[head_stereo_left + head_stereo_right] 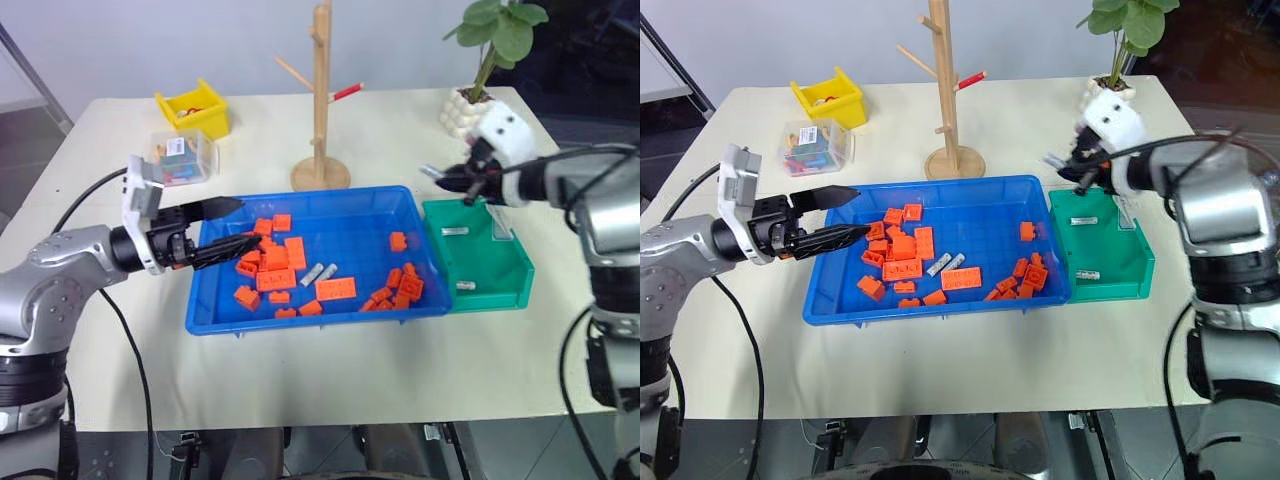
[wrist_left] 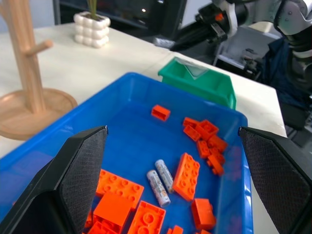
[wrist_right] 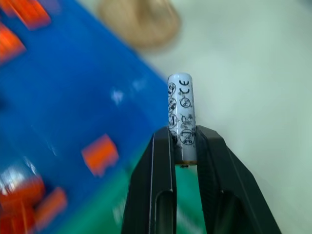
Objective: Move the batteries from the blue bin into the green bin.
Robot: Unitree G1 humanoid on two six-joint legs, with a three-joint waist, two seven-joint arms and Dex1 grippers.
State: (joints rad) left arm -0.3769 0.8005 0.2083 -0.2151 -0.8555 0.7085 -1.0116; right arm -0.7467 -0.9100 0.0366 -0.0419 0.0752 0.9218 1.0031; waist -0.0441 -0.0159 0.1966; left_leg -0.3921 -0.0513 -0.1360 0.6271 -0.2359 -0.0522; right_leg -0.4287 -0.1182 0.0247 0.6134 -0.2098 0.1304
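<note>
The right pincer [image 3: 185, 146] is clamped on a battery [image 3: 181, 114], held above the green bin's [image 1: 500, 275] far edge. The left pincer [image 1: 225, 228], fingers apart, is nearer two batteries [image 2: 161, 180] in the blue bin [image 1: 300, 320].

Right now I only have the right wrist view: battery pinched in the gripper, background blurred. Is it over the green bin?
Observer: Roughly. The right gripper holds the pinched battery above the far rim of the green bin, near the corner beside the blue bin.
Operator: Anything in the green bin?
Observer: Two dropped batteries, apart from each other, one far and one near.
Operator: And in the blue bin?
Observer: A pair of batteries side by side among the orange bricks.
Operator: Left arm?
Observer: The left gripper is open over the blue bin's other end.
</note>
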